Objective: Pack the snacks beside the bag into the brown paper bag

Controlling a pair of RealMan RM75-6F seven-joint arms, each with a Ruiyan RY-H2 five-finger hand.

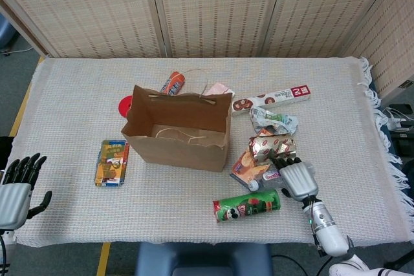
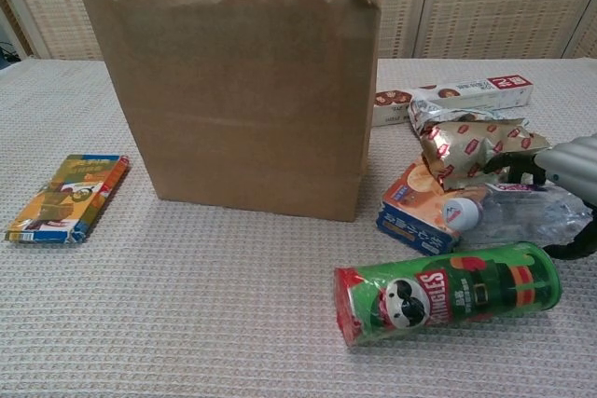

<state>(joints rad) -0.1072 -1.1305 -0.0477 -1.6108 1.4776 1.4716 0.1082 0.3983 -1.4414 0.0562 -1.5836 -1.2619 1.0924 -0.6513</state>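
The brown paper bag point(image 1: 176, 135) stands open mid-table, also filling the chest view point(image 2: 233, 90). To its right lie a green Pringles can point(image 1: 247, 205) point(image 2: 448, 294), a clear bottle point(image 2: 522, 207), an orange-blue cracker box point(image 1: 249, 166) point(image 2: 418, 207), a gold-red foil packet point(image 1: 272, 145) point(image 2: 471, 146), a silver packet point(image 1: 273, 121) and a long white biscuit box point(image 1: 272, 99) point(image 2: 457, 95). My right hand point(image 1: 296, 176) point(image 2: 571, 167) lies over the bottle, dark fingertips point(image 2: 516, 167) touching the foil packet, closing around the bottle. My left hand point(image 1: 16, 185) hovers open at the table's left front edge.
A colourful flat box point(image 1: 111, 161) point(image 2: 70, 195) lies left of the bag. Behind the bag are a red-orange can point(image 1: 173, 82), a red disc point(image 1: 126, 103) and a pink packet point(image 1: 218, 88). Woven screens stand at the back; the cloth's fringe hangs on the right.
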